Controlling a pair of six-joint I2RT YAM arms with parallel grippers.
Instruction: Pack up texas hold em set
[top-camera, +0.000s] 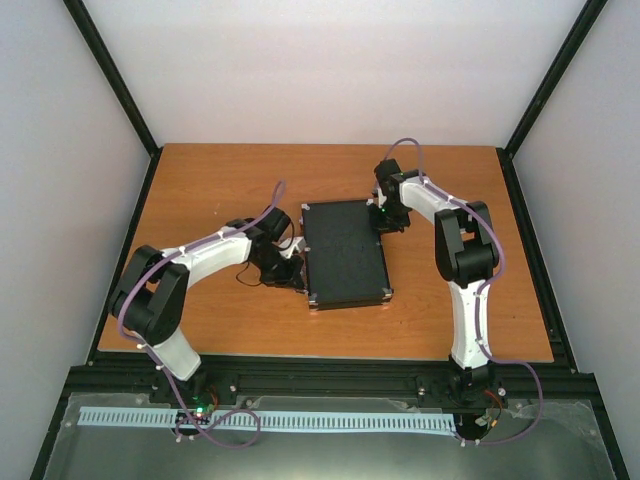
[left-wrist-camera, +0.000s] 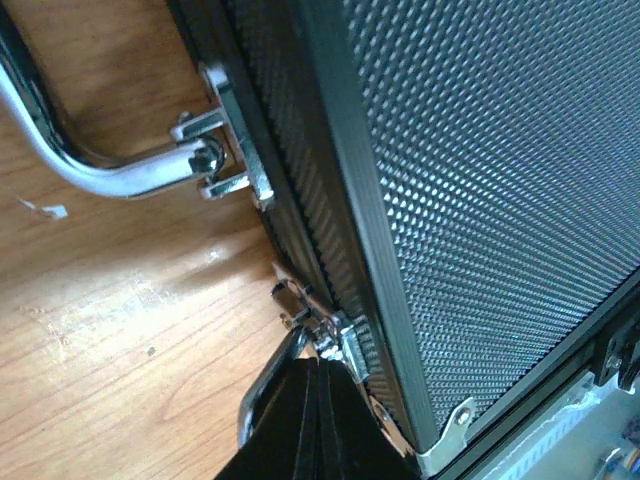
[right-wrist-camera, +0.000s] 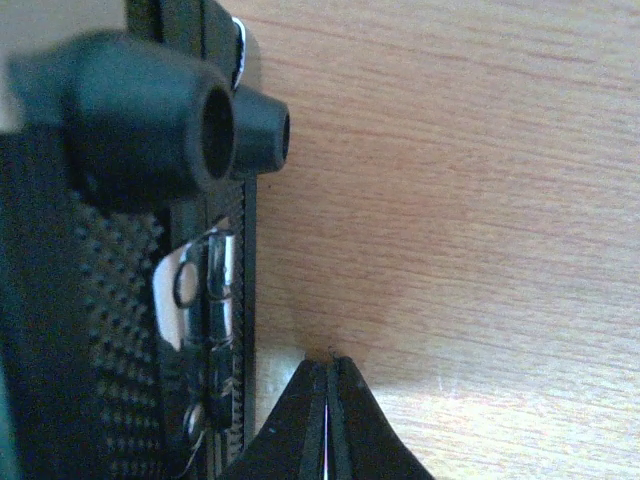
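One shut case (top-camera: 345, 253) lies on the table (top-camera: 220, 180), with wood showing all round. The left gripper (left-wrist-camera: 318, 368) and right gripper (right-wrist-camera: 328, 365) are both pinched shut, one at each long edge.

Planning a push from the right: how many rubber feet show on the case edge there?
2. One foot at the right wrist view's upper left, a second foot just right of it, both on the case edge. Others may be hidden.
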